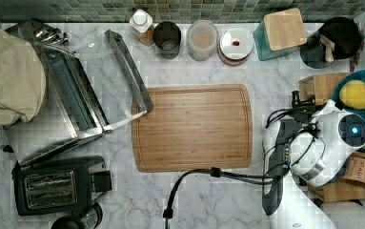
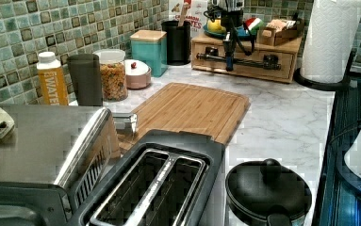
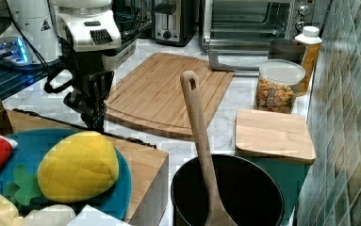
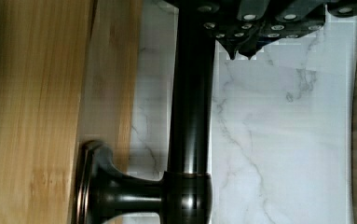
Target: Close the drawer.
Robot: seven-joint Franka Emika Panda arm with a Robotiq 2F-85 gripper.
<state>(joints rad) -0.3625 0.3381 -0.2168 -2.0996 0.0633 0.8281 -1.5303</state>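
The drawer [image 2: 282,63] is the light-wood front of a small wooden box at the far end of the marble counter in the left view, and there it looks nearly flush with the box. Its thin black bar handle [image 2: 256,60] runs across the front, and close up the handle [image 4: 190,116] stands off the wood face [image 4: 27,116]. My gripper [image 2: 228,66] points down at the handle. In the wrist view my gripper [image 4: 241,51] is shut, its tips together beside the bar on the side away from the drawer front. In the right view my gripper [image 3: 94,123] hangs at the handle [image 3: 126,139].
A bamboo cutting board [image 1: 192,126] lies mid-counter. A toaster [image 1: 58,186] and a toaster oven with its door down [image 1: 99,81] fill the top view's left. Jars [image 1: 201,40] line the tiled wall. A blue plate [image 3: 124,181] of plush fruit tops the box. A pot with a wooden spoon [image 3: 197,127] stands beside it.
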